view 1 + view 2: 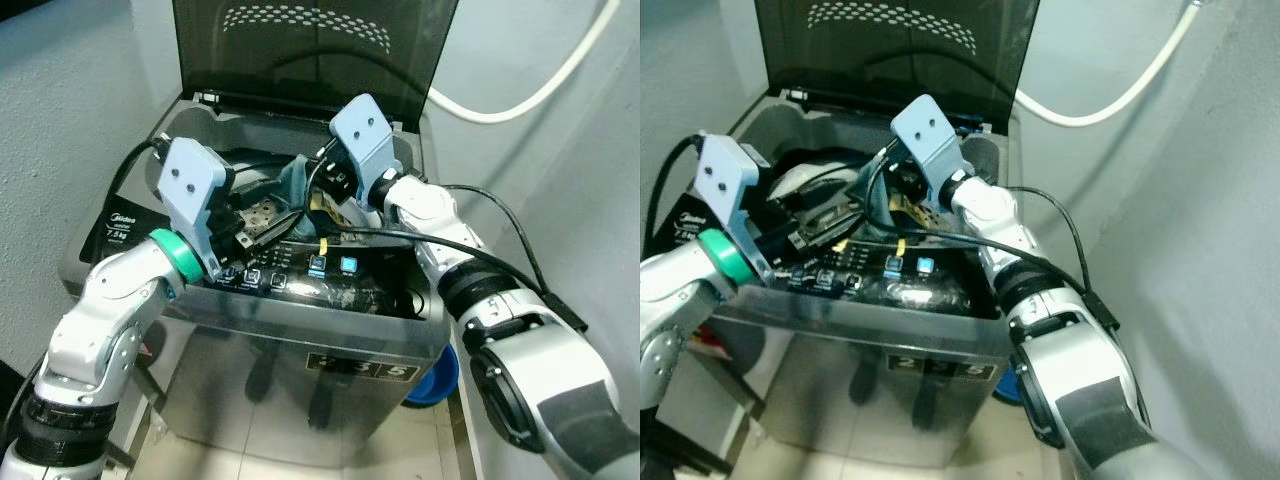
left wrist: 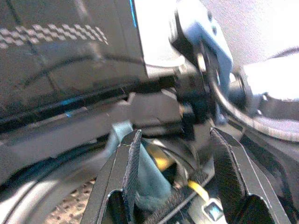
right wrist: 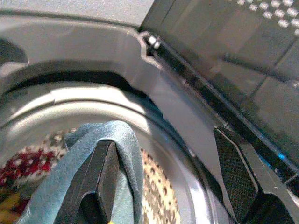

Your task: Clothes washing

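- Left eye view: grey top-loading washing machine (image 1: pixel 300 350) with its dark tinted lid (image 1: pixel 310 50) raised upright. Both arms reach over the drum opening. A teal-blue cloth garment (image 1: pixel 296 182) lies draped at the drum mouth, between the two wrists. Left gripper (image 1: pixel 262 212) sits at the drum's near-left edge; right gripper (image 1: pixel 322 192) sits just beside the cloth on its right.
- Right eye view: same layout. A white hose (image 1: pixel 1110 100) runs along the wall behind the machine. The control panel (image 1: pixel 890 270) at the front edge of the machine shows two lit blue buttons.
- Left wrist view: left gripper's two black fingers (image 2: pixel 128 172) stand spread, nothing between them. The teal cloth (image 2: pixel 149 172) lies ahead, partly behind one finger, over the perforated drum wall (image 2: pixel 74 205).
- Right wrist view: right gripper's fingers (image 3: pixel 105 182) are parted wide; the teal cloth is draped over one finger, not pinched. Red-patterned laundry (image 3: pixel 23 172) lies deeper in the drum.
- Judgement: the cloth hangs with its long axis running down into the drum. The right gripper is nearer and touching it, so taking hold of it looks like the step in hand.
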